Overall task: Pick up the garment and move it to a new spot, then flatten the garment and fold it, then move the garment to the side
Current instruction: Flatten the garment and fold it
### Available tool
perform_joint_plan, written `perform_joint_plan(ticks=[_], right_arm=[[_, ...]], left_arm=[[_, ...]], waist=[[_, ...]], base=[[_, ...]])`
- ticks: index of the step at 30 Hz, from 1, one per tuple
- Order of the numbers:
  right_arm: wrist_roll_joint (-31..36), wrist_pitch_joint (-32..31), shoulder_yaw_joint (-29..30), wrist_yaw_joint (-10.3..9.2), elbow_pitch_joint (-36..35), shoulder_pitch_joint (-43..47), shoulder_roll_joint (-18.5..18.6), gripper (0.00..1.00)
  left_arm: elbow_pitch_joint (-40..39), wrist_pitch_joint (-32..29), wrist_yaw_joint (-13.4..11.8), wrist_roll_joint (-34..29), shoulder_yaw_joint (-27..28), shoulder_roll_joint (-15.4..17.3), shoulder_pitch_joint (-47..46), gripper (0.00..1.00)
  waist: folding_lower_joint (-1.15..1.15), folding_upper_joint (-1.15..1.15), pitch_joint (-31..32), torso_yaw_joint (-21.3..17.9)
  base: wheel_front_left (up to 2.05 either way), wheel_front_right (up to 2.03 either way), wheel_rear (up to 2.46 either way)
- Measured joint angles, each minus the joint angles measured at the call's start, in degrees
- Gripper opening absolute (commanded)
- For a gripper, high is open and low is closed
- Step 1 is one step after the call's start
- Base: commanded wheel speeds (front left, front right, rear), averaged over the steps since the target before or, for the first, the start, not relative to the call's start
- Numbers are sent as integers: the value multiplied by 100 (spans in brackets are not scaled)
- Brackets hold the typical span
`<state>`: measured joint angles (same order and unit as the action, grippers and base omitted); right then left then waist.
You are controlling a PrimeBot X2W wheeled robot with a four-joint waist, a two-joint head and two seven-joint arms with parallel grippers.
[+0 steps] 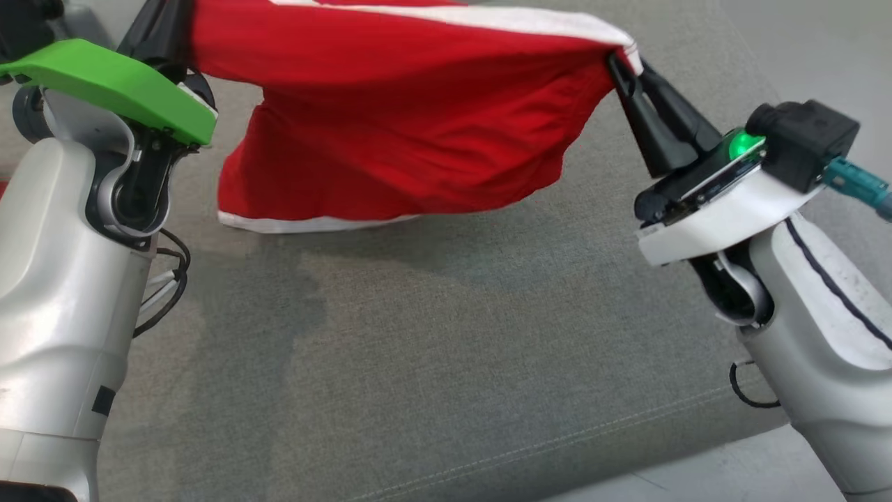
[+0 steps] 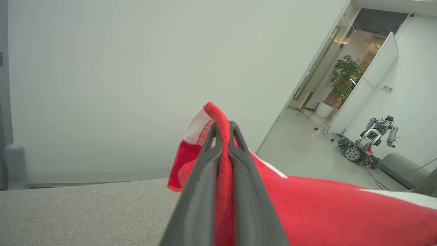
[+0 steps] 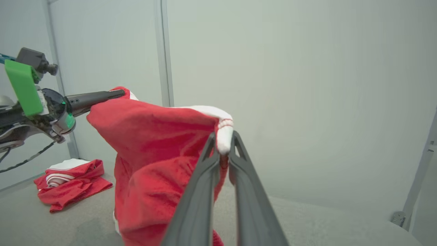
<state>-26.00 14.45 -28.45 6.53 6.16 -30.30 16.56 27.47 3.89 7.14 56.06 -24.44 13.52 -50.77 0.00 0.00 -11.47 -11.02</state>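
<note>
The garment [image 1: 411,132] is red cloth with white trim, hanging in the air between my two grippers above the grey cushion [image 1: 446,348]. Its lower white hem droops down near the cushion. My left gripper [image 1: 164,28] is shut on one upper corner; the left wrist view shows red cloth [image 2: 223,160] pinched between its dark fingers [image 2: 201,184]. My right gripper [image 1: 622,59] is shut on the other upper corner, with the white-trimmed edge [image 3: 223,136] squeezed between its fingers [image 3: 205,184]. The right wrist view also shows the left gripper [image 3: 117,94] holding the garment's far end.
A second crumpled red and white garment [image 3: 71,182] lies on the cushion behind the left arm. The cushion's front edge [image 1: 627,446] runs along the lower right, with pale floor beyond. Another wheeled robot [image 2: 370,143] stands far off in the room.
</note>
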Motion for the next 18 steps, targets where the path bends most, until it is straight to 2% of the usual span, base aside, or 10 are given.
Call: perform_joint_plan(ticks=[7, 13, 16, 18], right_arm=[[-296, 14, 366, 25, -254, -371, -14, 0], [-748, 1, 104, 53, -123, 25, 264, 0], [-943, -269, -165, 53, -9, 453, 424, 0], [-1056, -280, -133, 53, -66, 563, 442, 0]], left_arm=[[-598, 165, 0, 254, 18, 154, 24, 0], [-853, -390, 0, 755, -171, 245, 697, 0], [-936, -727, 0, 1070, -213, 363, 1065, 0], [-1109, -705, 0, 1352, 43, 400, 1203, 0]], waist=[[0, 0, 383, 273], [0, 0, 555, 532], [0, 0, 566, 646], [0, 0, 540, 693]], base=[[0, 0, 0], [0, 0, 0], [0, 0, 0], [0, 0, 0]])
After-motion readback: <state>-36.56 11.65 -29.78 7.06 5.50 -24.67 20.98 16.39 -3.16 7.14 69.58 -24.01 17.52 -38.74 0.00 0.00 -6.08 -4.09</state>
